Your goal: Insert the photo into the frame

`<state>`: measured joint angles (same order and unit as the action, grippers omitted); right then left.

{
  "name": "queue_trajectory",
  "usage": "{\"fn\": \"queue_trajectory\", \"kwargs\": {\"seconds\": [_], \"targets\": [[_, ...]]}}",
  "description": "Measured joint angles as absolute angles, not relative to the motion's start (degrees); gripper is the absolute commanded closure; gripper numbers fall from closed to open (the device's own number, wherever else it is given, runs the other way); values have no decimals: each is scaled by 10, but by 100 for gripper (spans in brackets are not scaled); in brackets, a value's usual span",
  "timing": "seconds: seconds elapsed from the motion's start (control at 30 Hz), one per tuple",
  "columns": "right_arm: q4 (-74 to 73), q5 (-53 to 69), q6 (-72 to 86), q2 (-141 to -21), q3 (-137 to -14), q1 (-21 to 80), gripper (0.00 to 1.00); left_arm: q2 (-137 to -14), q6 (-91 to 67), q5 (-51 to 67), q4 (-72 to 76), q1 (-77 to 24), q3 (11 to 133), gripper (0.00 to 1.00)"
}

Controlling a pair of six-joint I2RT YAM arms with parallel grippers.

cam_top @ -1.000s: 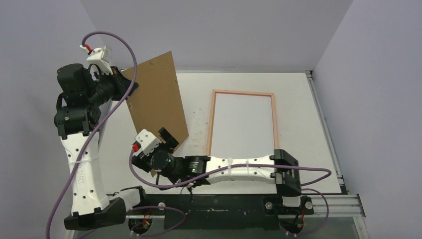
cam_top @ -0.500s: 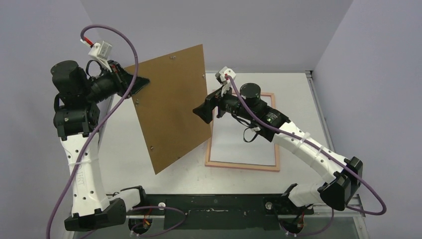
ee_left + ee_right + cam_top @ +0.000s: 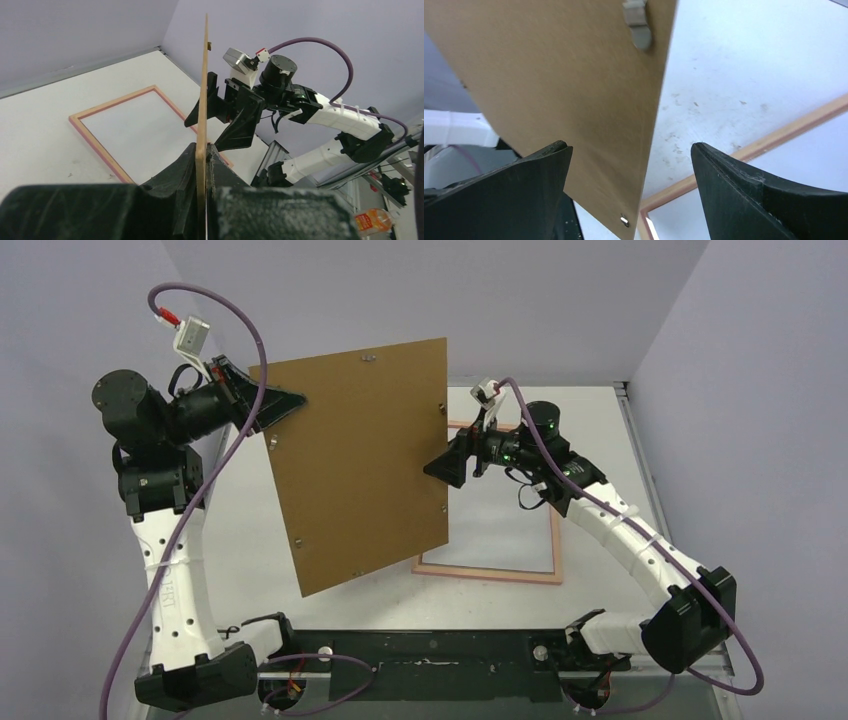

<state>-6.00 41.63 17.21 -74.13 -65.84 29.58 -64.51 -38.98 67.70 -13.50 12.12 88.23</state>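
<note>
The white desk (image 3: 600, 440) is broadest. Above it a brown backing board (image 3: 360, 460) is held up on edge, the left fingers (image 3: 280, 400) pinched tight on its left edge. The pink frame (image 3: 490, 574) lies flat on the desk under the right fingers (image 3: 448, 466), which gape wide astride the board's right edge.

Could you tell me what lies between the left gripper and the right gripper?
The brown backing board: the left gripper clamps one edge, the open right gripper straddles the other, clearest in the top view.
</note>
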Motion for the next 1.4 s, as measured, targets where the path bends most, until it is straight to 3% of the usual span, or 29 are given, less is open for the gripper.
{"fn": "queue_trajectory", "kwargs": {"seconds": [0.13, 0.23, 0.37, 0.47, 0.53, 0.67, 0.83, 1.03, 1.1, 1.27, 1.33, 1.4], "targets": [[-36, 472, 192, -742, -656, 296, 0, -646, -439, 699, -74, 121, 863, 100], [6, 514, 221, -742, -648, 296, 10, -646, -463, 709, -44, 122, 856, 100], [104, 554, 295, -738, -605, 296, 44, -646, -480, 710, -19, 126, 851, 100], [175, 564, 357, -729, -563, 295, 81, -647, -492, 710, 3, 129, 843, 100], [210, 569, 396, -722, -539, 292, 94, -647, -510, 706, 24, 133, 834, 100], [262, 609, 456, -713, -527, 288, 95, -655, -532, 704, 57, 140, 824, 97], [276, 618, 502, -710, -529, 284, 95, -662, -512, 684, 23, 142, 826, 63], [320, 590, 579, -709, -550, 270, 95, -691, -427, 617, -123, 142, 842, 70], [338, 580, 617, -709, -550, 267, 95, -698, -424, 606, -152, 140, 841, 67], [336, 546, 646, -709, -549, 272, 95, -700, -417, 588, -167, 140, 824, 24], [319, 522, 625, -709, -552, 274, 95, -700, -401, 579, -180, 139, 824, 1], [269, 497, 605, -709, -564, 275, 95, -701, -382, 565, -203, 139, 828, 4]]}}
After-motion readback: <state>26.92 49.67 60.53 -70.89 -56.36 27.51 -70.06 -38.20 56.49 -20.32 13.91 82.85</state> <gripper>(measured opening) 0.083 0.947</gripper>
